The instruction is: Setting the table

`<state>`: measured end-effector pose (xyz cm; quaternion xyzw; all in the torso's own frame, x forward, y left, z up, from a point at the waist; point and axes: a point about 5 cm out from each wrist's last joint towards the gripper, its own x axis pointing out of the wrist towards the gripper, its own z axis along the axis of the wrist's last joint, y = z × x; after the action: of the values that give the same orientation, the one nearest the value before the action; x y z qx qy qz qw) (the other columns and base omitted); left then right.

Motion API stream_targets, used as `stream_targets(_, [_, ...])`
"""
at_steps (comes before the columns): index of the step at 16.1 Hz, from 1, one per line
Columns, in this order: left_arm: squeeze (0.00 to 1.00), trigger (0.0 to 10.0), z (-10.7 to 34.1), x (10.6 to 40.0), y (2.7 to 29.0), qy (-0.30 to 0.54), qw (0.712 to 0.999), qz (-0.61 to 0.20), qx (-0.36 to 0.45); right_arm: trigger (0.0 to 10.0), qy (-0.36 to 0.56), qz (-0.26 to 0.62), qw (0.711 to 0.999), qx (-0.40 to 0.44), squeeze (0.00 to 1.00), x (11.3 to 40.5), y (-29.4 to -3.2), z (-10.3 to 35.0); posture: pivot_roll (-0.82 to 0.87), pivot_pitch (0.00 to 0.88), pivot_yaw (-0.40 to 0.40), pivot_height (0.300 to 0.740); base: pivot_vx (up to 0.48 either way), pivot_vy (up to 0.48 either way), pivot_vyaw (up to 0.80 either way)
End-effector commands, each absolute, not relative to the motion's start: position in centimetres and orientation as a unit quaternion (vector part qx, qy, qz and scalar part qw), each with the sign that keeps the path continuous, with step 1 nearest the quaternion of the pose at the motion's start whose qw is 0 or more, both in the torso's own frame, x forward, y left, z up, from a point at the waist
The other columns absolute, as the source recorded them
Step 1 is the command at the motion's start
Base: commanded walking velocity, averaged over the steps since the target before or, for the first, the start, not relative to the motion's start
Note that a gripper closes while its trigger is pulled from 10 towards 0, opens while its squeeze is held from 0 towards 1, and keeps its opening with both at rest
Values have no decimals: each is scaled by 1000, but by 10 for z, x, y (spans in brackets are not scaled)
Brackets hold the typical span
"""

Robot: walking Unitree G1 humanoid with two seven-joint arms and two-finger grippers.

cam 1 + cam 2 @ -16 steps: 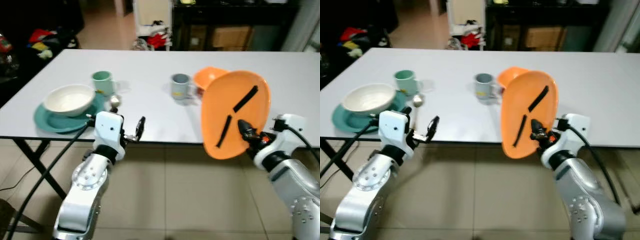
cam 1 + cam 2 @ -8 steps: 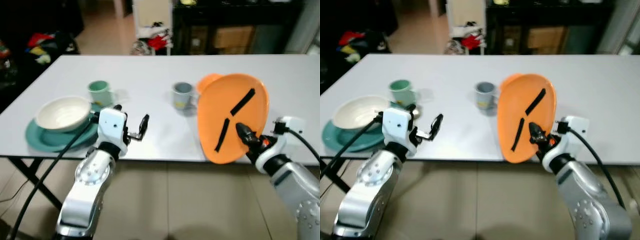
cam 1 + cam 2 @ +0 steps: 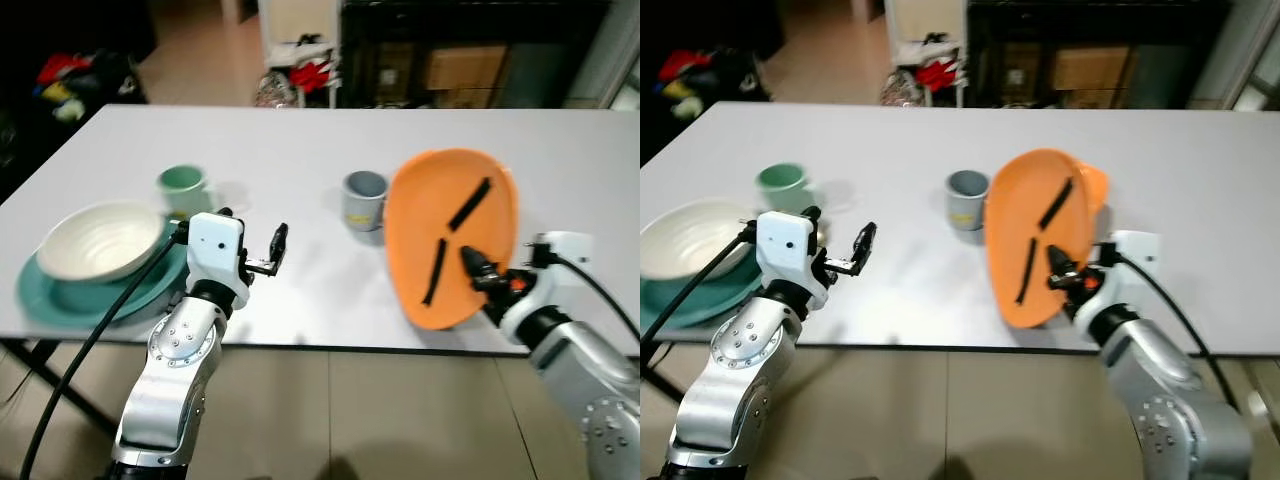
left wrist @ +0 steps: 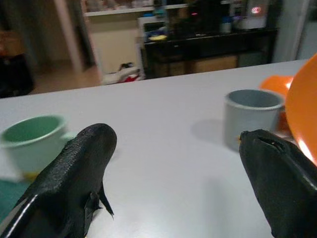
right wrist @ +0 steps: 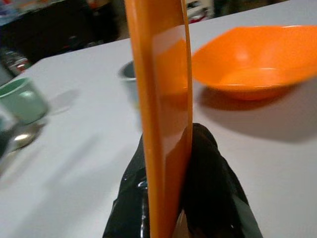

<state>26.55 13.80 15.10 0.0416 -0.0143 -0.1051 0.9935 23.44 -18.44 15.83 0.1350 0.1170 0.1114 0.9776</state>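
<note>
Right arm: silver, bent at the elbow, reaching up from below the near table edge — its wrist sits just past that edge, on the robot's right.
Right gripper (image 3: 452, 240): clamped on the rim of the orange plate (image 3: 450, 235); one long black finger lies across the plate's face, and in the right wrist view both black fingers (image 5: 213, 183) pinch the thin rim from either side.
Orange plate: held on edge, nearly upright and leaning a little, above the right part of the table; smooth, glossy, oval in outline.
Orange bowl (image 5: 255, 62): standing on the table just behind the plate; shallow, wide-mouthed, same glossy orange.
Left arm: silver, forearm raised from below the table edge, with a white wrist block and a black cable trailing down to the left.
Left gripper (image 3: 275, 245): empty, its two black fingers spread apart, hovering over the near part of the table; in the left wrist view the matte, rounded fingertips (image 4: 81, 163) frame bare table.
Grey cup (image 3: 364, 199): upright near the table's middle, just left of the plate; plain cylinder, dull grey.
Green cup (image 3: 183, 189): pale green, upright, behind the teal plate.
White bowl (image 3: 100, 243): round, deep, cream-white, sitting on the teal plate (image 3: 60, 300) at the table's left.
Table (image 3: 300, 150): flat, smooth white top — thin dark edge along the near side.
</note>
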Motion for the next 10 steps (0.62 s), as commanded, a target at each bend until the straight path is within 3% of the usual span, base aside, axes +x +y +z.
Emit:
stream_targets(1, [0,10000,152,266,141,-15,994,-96,45,10000,86,128,978,140,0,236,-179,170,38,0,30,740,0,-394,0])
stream_targets(6, [0,10000,153,267,139,-15,994,-97,46,10000,95,135,974,155,0,237,-177,169,38,0,29,740,0,-355,0])
stream_targets(10, [0,10000,152,267,139,-7,993,-103,53,10000,126,147,960,204,0,238,-172,163,44,0,24,740,0,0,0])
